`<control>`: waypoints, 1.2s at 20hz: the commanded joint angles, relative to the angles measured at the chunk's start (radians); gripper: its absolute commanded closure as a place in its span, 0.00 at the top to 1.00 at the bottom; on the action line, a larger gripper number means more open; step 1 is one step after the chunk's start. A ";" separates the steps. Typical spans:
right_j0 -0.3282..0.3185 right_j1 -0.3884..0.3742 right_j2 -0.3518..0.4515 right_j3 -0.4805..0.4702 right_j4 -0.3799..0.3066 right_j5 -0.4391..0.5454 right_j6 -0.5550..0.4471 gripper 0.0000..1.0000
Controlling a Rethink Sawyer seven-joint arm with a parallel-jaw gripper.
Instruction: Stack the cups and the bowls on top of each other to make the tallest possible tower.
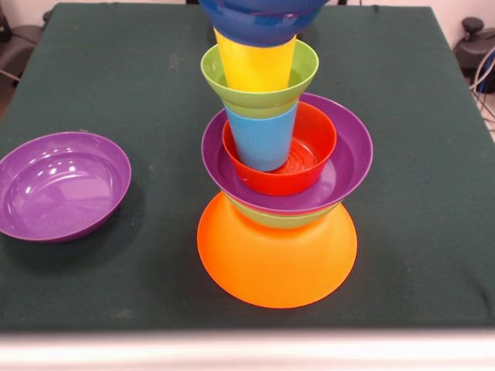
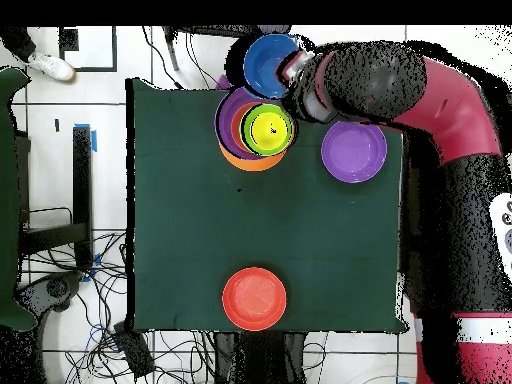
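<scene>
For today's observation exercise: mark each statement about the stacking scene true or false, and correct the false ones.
1. The tower's base is an upturned orange bowl. True.
2. The light blue cup stands in a red-orange bowl. True.
3. A purple bowl lies upside down beside the tower. False: it sits upright, apart from the tower.
4. The yellow cup stands alone on the table. False: it sits in a green bowl high in the tower.

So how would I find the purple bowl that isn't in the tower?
Start at the tower standing on the big upturned orange bowl on the green table. Look to the side, where the purple bowl sits alone. It is upright, empty and touches nothing, unlike the purple one in the stack.
</scene>
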 commanded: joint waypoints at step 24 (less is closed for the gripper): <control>-0.038 -0.049 -0.038 0.324 -0.006 -0.227 0.015 0.00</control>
